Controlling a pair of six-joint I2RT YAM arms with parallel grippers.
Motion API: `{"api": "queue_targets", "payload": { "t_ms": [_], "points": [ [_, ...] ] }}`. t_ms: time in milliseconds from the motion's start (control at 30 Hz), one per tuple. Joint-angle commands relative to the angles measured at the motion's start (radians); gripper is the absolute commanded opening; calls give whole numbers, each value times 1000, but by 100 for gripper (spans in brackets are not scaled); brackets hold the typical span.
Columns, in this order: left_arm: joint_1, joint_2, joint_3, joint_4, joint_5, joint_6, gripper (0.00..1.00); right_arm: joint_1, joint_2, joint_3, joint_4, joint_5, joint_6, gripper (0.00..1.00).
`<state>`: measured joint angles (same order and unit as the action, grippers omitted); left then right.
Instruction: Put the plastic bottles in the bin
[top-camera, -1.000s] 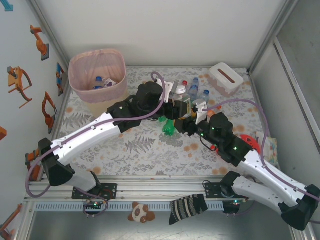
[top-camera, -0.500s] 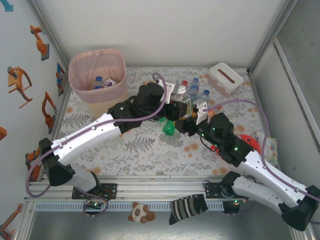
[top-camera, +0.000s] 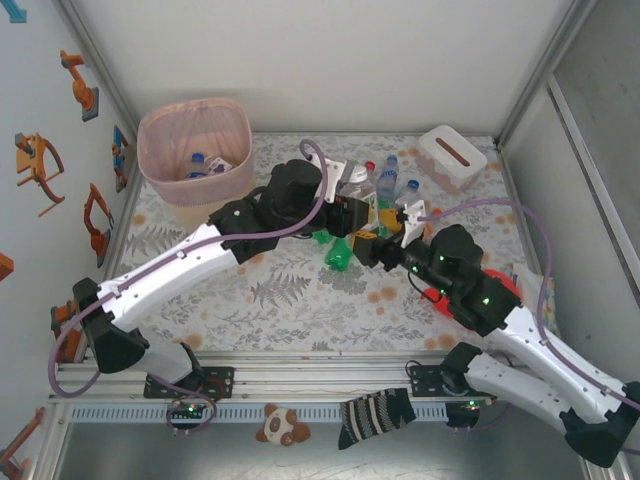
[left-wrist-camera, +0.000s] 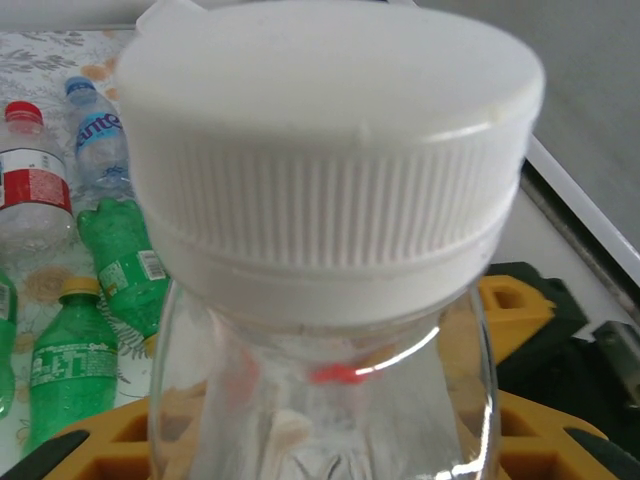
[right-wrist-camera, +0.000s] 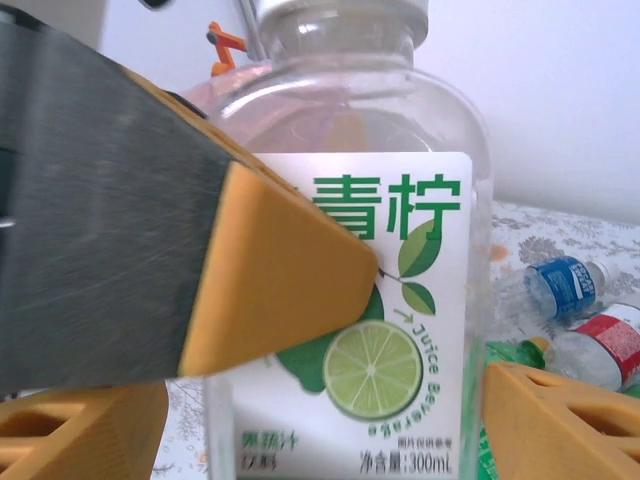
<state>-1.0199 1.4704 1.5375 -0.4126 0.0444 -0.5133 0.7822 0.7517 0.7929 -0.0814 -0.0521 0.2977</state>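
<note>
Left gripper (top-camera: 352, 217): its jaws are closed on the lime juice bottle (right-wrist-camera: 400, 300); in the right wrist view one of its black-and-orange fingers (right-wrist-camera: 250, 270) is seen pressed across the label.
Right gripper (top-camera: 368, 243): its jaws are held open, with an orange pad (right-wrist-camera: 560, 420) on either side of the bottle's lower part and a gap left to the bottle on both sides.
Lime juice bottle: clear, white-capped and upright, it is between both sets of jaws at once. It is lifted off the worktop (top-camera: 290, 300).
Bin (top-camera: 160, 130): it stands to the far left of the left jaws and well apart from them, its pink liner folded over the rim.
Done: a few bottles in the bin (top-camera: 200, 165) can be made out, blue caps among them.
Left: a cluster of bottles (top-camera: 385, 180) lies just beyond the jaws. It includes a red-labelled bottle (left-wrist-camera: 35, 185), a blue-labelled bottle (left-wrist-camera: 95, 130) and green bottles (left-wrist-camera: 120, 260). Another green bottle (top-camera: 338, 252) lies just on the near side of the jaws.
Progress: the task is judged to be in its early part, since more bottles are seen on the worktop than in the bin.
Step in hand: a transfer to the left side is judged to be under way, and the carry to the bin is not yet made.
</note>
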Motion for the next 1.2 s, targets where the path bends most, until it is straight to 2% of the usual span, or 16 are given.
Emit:
{"api": "queue_targets", "payload": {
  "t_ms": [0,267,600,800,900,1000,1167],
  "points": [
    [38,-43,36,-32,-6,34,38,8,-27,39,-36,-49,-15,81],
    [194,-110,89,-176,4,95,38,8,-73,54,-92,2,-27,81],
    [568,-128,236,-363,125,179,38,8,-79,76,-128,27,-40,81],
    [782,-18,401,-482,240,217,37,8,-69,93,-138,37,-47,81],
    [861,56,484,-539,298,231,37,8,-65,100,-142,40,-48,81],
    [919,140,570,-595,345,239,37,8,-61,103,-143,43,-50,81],
    [963,276,693,-681,397,255,36,8,-54,113,-157,47,-58,80]
  ]
}}
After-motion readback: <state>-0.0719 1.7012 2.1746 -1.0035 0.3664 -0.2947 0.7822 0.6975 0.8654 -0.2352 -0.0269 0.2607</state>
